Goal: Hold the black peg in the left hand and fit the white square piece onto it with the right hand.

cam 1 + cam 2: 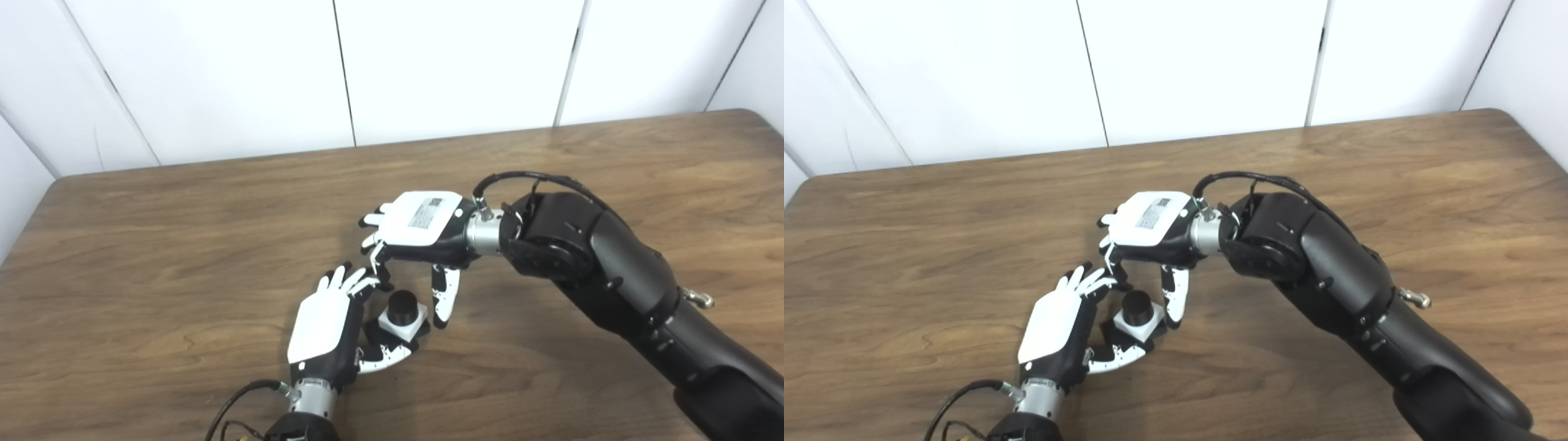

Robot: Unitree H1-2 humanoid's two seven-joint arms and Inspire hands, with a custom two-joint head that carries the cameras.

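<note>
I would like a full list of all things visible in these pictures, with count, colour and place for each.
black peg: one, black, short round cylinder, standing up through the white square piece, between the two hands
white square piece: one, white, around the foot of the peg, near the table's middle front
table: one, brown wood grain, fills most of the view
wall panels: white, with dark seams, behind the table
left hand: one, white back with black and white fingers, cupped beside the square piece on its left
right hand: one, white back, above and behind the peg, fingers pointing down, apart
</note>
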